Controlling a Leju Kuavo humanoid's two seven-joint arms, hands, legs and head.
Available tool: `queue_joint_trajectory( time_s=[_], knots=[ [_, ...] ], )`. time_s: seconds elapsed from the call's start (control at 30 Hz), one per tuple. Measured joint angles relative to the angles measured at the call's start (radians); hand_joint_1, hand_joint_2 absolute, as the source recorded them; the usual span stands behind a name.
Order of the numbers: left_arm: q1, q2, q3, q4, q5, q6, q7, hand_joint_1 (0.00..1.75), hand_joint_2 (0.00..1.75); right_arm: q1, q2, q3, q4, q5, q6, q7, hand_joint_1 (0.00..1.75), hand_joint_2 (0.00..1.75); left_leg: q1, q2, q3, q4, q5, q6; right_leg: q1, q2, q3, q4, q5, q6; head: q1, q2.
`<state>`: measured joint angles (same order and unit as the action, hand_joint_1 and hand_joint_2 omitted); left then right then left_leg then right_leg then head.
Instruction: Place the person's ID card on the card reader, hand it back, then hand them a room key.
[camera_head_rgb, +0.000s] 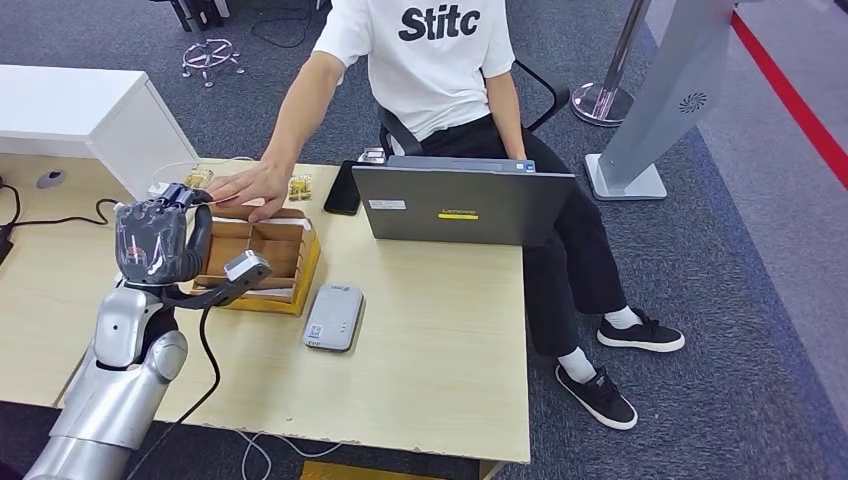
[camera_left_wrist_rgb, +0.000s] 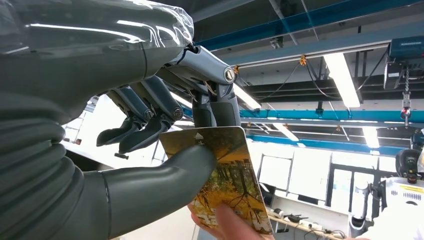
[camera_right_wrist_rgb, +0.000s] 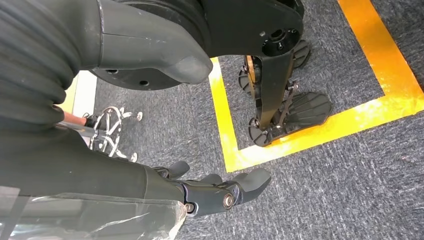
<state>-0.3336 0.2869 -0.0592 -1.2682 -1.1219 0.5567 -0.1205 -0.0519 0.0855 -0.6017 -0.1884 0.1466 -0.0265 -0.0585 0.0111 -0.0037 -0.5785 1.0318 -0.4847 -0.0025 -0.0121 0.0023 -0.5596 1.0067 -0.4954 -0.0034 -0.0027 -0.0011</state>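
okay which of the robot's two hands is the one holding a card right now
The left hand, raised over the desk, pinches a yellow picture card that a person's fingers also touch. The right hand hangs above the carpet, holding nothing.

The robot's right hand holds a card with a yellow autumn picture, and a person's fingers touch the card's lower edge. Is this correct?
Not quite: the left hand holds the card, as the left wrist view shows. The person's fingers do touch its lower edge.
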Motion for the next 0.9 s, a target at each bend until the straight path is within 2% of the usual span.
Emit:
queue_joint_trajectory(
  time_s=[0.03, 0.07, 0.57, 0.73, 0.83, 0.9],
  knots=[
    [0.0, 0.0, 0.001, 0.0, 0.0, 0.0, 0.0, 0.34, 1.75, 0.0, 0.0, 0.0, 0.0, 0.0, 0.0, 0.0, 0.0, 1.75, 0.0, 0.0, 0.0, 0.0, 0.0, 0.0, 0.0, 0.0, 0.0, 0.0, 0.0, 0.0, 0.0, 0.0],
    [0.001, 0.0, 0.001, -0.002, -0.002, 0.0, 0.0, 0.01, 1.75, 0.0, 0.0, 0.0, 0.0, 0.0, 0.0, 0.001, 0.0, 1.75, 0.0, 0.0, 0.0, 0.0, 0.0, 0.0, 0.0, 0.0, 0.0, 0.0, 0.0, 0.0, 0.0, 0.0],
    [0.016, 0.0, 0.004, -0.024, -0.016, -0.001, 0.001, 0.0, 1.75, 0.0, 0.002, -0.004, 0.0, 0.001, -0.002, 0.005, 0.0, 1.75, 0.0, 0.0, 0.0, 0.0, 0.0, 0.0, 0.0, 0.0, 0.0, 0.0, 0.0, 0.0, 0.0, 0.0],
    [0.033, -0.002, 0.01, -0.047, -0.009, 0.041, -0.004, 0.0, 1.75, 0.0, 0.002, -0.01, 0.0, 0.001, -0.002, 0.008, 0.0, 1.75, 0.0, 0.0, 0.0, 0.0, 0.0, 0.0, 0.0, 0.0, 0.0, 0.0, 0.0, 0.0, 0.0, 0.0],
    [0.082, -0.017, 0.026, -0.11, -0.019, 0.103, -0.054, 0.0, 1.75, 0.0, 0.002, -0.016, 0.0, -0.002, -0.006, 0.01, 0.0, 1.75, 0.0, 0.001, 0.0, 0.0, 0.0, 0.0, 0.0, 0.001, 0.0, 0.0, 0.0, 0.0, 0.0, 0.0],
    [0.15, -0.075, 0.064, -0.212, 0.011, 0.124, -0.187, 0.0, 1.75, 0.001, 0.003, -0.022, 0.0, -0.006, -0.018, 0.017, 0.0, 1.75, -0.001, 0.001, -0.001, 0.0, -0.001, 0.0, 0.0, 0.001, 0.0, -0.001, 0.0, 0.001, 0.0, 0.0]
  ],
)
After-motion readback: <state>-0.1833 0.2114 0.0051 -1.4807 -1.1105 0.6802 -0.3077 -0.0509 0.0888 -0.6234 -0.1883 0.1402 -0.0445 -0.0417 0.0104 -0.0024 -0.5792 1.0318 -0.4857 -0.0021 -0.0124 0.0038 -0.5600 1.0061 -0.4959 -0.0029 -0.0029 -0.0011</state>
